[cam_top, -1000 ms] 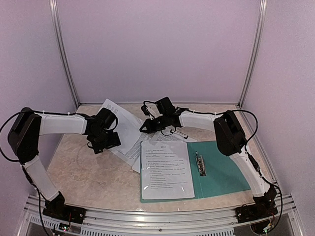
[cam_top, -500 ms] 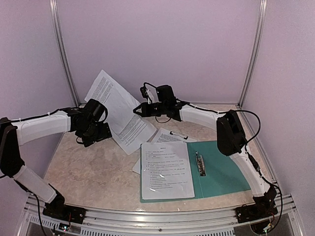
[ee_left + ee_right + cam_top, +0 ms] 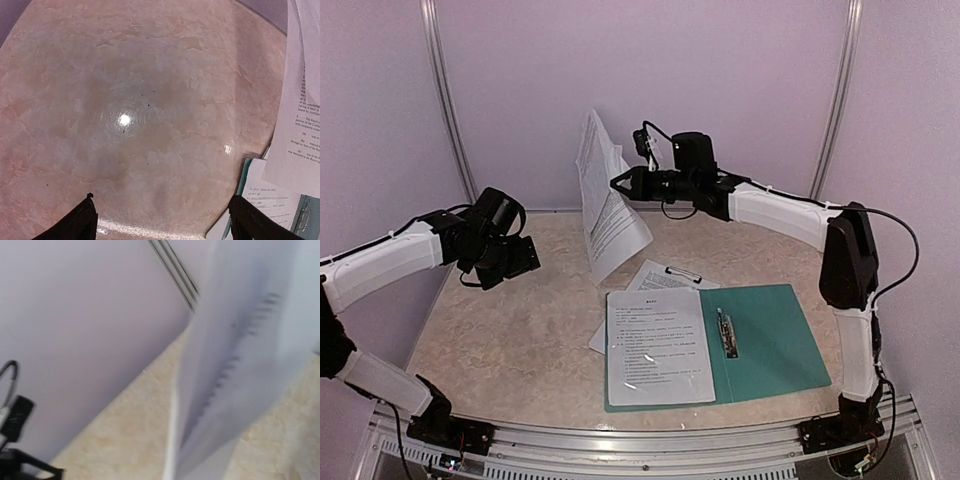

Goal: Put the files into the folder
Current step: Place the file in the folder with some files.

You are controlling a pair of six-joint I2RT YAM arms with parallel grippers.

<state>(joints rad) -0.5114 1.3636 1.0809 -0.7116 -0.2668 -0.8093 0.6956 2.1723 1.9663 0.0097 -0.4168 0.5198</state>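
Hanging from the right tool (image 3: pixel 620 184) — two white printed sheets (image 3: pixel 608 215), nearly upright

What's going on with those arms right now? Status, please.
Right gripper shut on two overlapping sheets, held up in the air. Left gripper open, empty. Folder lies open, one page on it. Nothing in the way.

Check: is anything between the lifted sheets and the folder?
Yes, a loose sheet on the table. The lifted sheets hang from the right fingers above the table, behind the open folder. Only that loose sheet and a slim object on it lie between them, and the left fingers are off to the left, open.
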